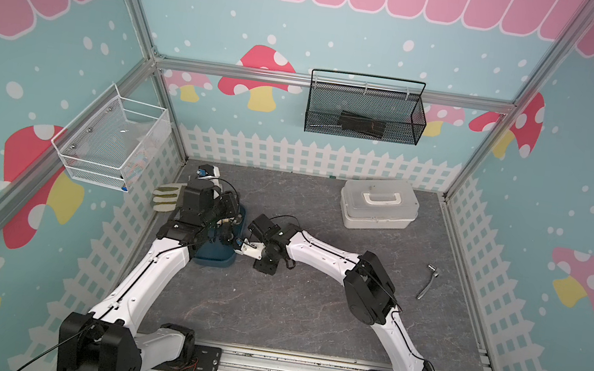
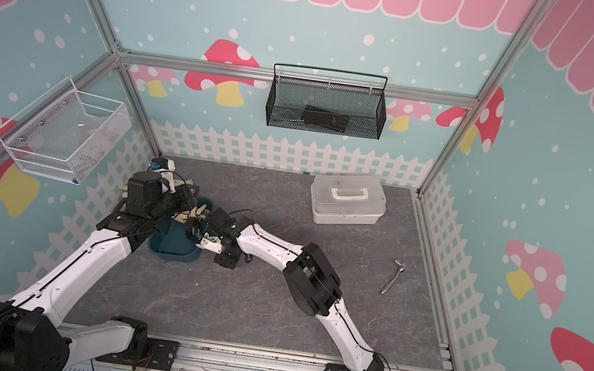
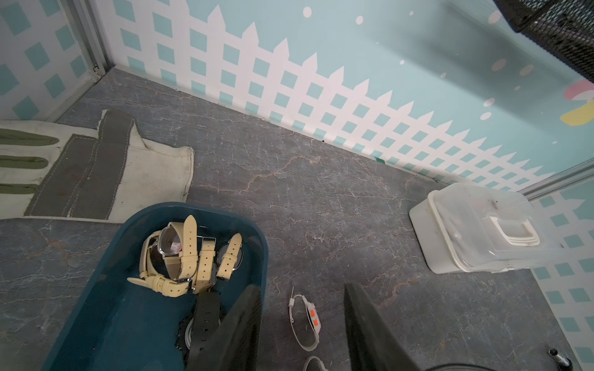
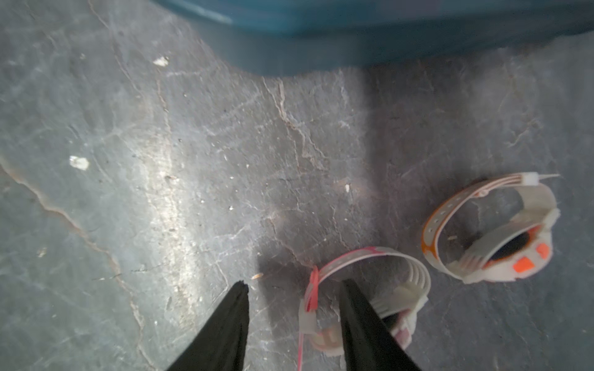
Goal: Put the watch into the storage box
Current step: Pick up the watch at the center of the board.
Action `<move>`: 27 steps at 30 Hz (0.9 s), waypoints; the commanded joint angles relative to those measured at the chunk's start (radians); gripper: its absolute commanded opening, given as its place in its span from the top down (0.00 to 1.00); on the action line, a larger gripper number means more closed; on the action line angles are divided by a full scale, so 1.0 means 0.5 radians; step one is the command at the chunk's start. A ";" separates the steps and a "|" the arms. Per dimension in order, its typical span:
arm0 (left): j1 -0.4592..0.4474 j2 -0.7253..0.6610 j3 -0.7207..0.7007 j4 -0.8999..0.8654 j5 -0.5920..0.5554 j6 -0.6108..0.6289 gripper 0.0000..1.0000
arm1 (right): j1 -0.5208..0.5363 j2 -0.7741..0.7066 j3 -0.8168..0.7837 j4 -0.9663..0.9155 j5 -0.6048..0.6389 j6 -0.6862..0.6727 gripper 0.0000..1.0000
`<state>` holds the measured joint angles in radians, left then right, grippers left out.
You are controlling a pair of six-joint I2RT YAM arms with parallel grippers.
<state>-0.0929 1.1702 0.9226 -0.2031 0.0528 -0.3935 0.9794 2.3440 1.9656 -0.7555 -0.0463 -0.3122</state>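
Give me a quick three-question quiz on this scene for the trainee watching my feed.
1. True or false: the dark teal plastic storage box already holds cream-strapped wristwatches.
2. How many white plastic watches are visible on the grey marbled tabletop outside it? A one, B two, C four.
3. Fill in: the fingers of the right end effector straddle the strap of the white watch with ____ accents.
Key: 1 true; 2 B; 3 pink.

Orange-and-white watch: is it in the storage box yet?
No, in the right wrist view the orange-and-white watch lies on the table, outside the storage box wall.
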 commanded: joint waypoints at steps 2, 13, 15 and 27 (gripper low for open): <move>0.011 -0.002 0.028 -0.034 0.024 -0.012 0.55 | -0.002 0.053 0.051 -0.069 0.103 -0.037 0.55; 0.014 -0.025 0.050 -0.080 0.036 -0.013 0.54 | -0.008 0.092 -0.020 -0.027 0.074 0.016 0.89; 0.015 -0.039 0.060 -0.106 0.032 -0.004 0.54 | -0.008 0.087 -0.041 -0.013 0.089 0.014 0.87; 0.019 -0.142 0.094 -0.224 0.011 0.026 0.54 | -0.009 0.035 -0.153 0.046 -0.048 0.067 1.00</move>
<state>-0.0917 1.1221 0.9413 -0.2829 0.0639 -0.3958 0.9749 2.3573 1.9312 -0.7132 -0.0242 -0.2993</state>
